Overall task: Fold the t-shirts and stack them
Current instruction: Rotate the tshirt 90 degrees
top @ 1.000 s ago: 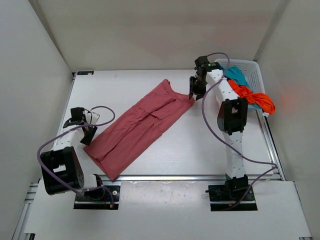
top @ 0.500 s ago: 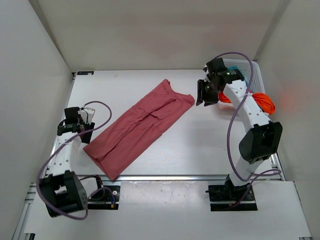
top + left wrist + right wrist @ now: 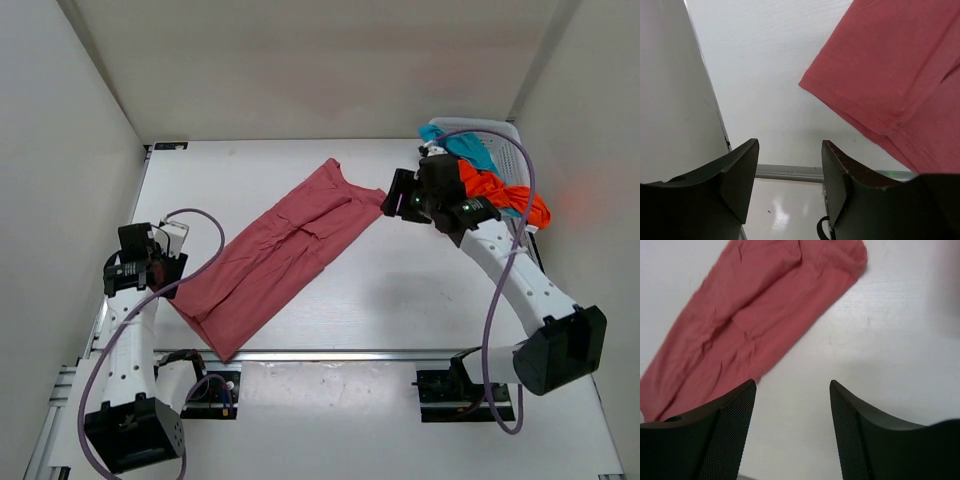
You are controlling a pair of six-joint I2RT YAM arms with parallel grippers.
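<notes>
Left jaws released, empty; pink shirt corner lies just ahead, to their right. Right jaws released, empty, over bare bench; shirt ahead-left.

Bright, even light; faint shadows

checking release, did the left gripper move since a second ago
Yes, the left gripper moved, mostly upward.
</notes>
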